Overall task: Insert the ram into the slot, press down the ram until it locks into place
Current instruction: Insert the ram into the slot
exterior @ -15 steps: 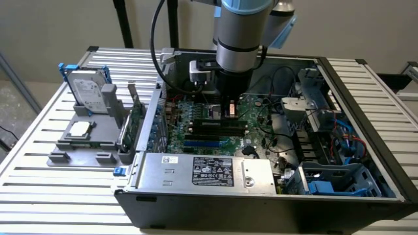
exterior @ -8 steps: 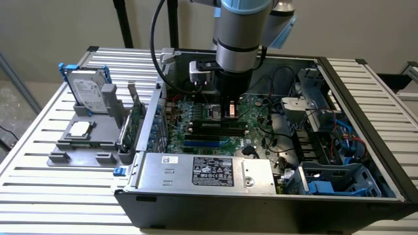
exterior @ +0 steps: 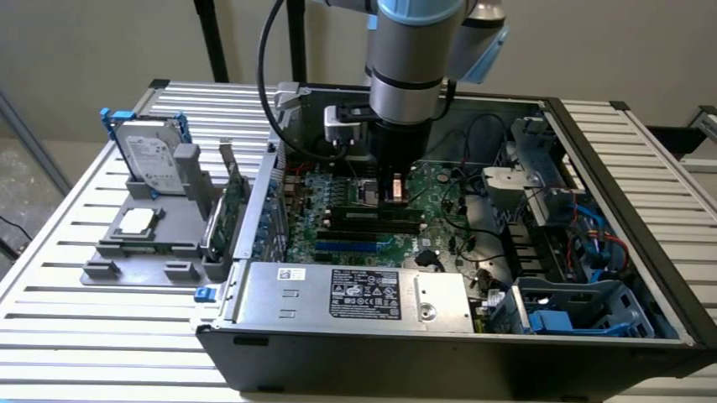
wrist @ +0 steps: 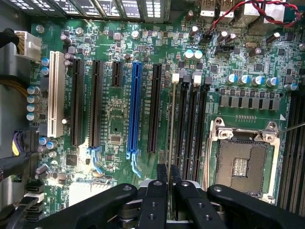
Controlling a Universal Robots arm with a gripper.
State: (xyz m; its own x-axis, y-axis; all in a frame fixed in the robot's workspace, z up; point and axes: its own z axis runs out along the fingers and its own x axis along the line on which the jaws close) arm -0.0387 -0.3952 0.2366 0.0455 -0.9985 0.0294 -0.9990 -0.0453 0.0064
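My gripper reaches down inside the open computer case and is shut on the ram. The ram appears edge-on as a thin line running away from the fingertips. It stands upright over the row of black memory slots, in line with the slot farthest from the silver processor socket. Whether its lower edge sits in the slot I cannot tell. In the exterior view the gripper hangs just above the green motherboard, over the memory slots.
A silver power supply fills the case's near side, and a drive cage with blue clips sits on the exterior view's right. Cables cross the board. On the exterior view's left, a grey fixture holds a hard drive and an upright green card.
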